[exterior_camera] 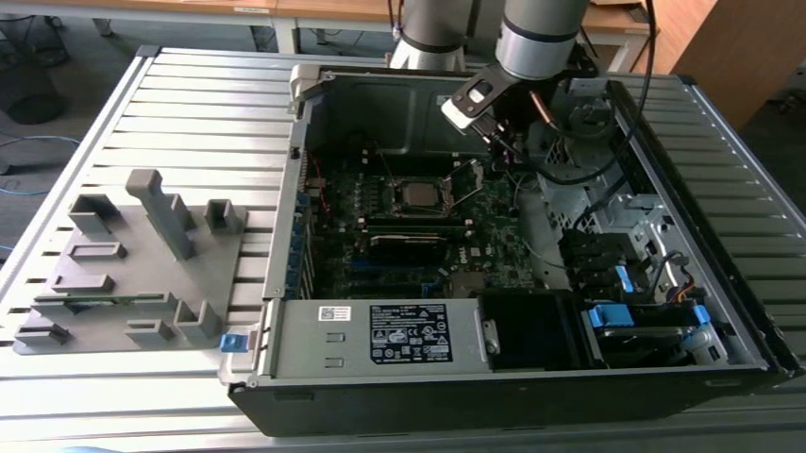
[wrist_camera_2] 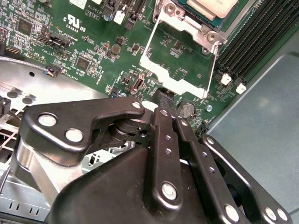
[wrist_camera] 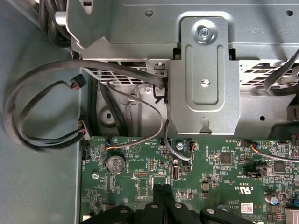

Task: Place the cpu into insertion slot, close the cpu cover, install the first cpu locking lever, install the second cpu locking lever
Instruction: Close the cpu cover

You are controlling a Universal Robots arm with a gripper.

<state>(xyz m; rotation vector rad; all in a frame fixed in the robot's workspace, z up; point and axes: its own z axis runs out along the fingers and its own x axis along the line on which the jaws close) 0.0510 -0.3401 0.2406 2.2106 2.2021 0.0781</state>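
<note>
The gripper [wrist_camera_2: 166, 99] hangs over the motherboard [wrist_camera_2: 93, 46], its fingers [wrist_camera_2: 160, 140] pressed together and empty, tips just beside the free edge of the cpu cover [wrist_camera_2: 174, 78] (swung open). The cpu [wrist_camera_2: 210, 7] sits in the insertion slot [wrist_camera_2: 205, 37].

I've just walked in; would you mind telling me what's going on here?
A robot arm is reaching into an open computer case. The cpu already sits in the insertion slot on the motherboard. The cpu cover is swung open, not yet closed over the chip. The gripper, shut, is right at the cover's free edge; whether it touches the cover I cannot tell.
</note>
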